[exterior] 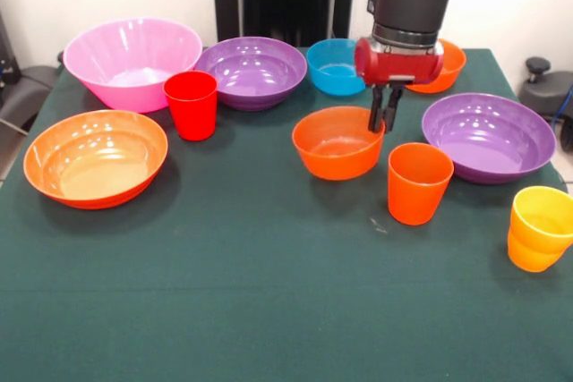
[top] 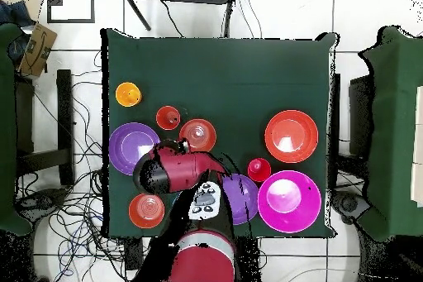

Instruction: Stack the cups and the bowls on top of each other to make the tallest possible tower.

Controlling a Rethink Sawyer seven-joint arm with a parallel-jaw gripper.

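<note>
Gripper: the gripper (exterior: pixel 386 119) is at the small orange bowl's (exterior: pixel 337 141) right rim, fingers nearly together, gripping it.
Position: nothing is stacked yet; the orange cup (exterior: pixel 419 182) is standing just beside that bowl.
Handling: both are looking light, stiff and slippery.
Hold: pinching the thin rim is looking best.

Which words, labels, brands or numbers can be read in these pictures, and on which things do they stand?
None can be read. The cups, the bowls and the green table carry no print. The arm's grey panel bears small dark marks, too small to read. The cardboard box beside the table shows no legible text.
</note>
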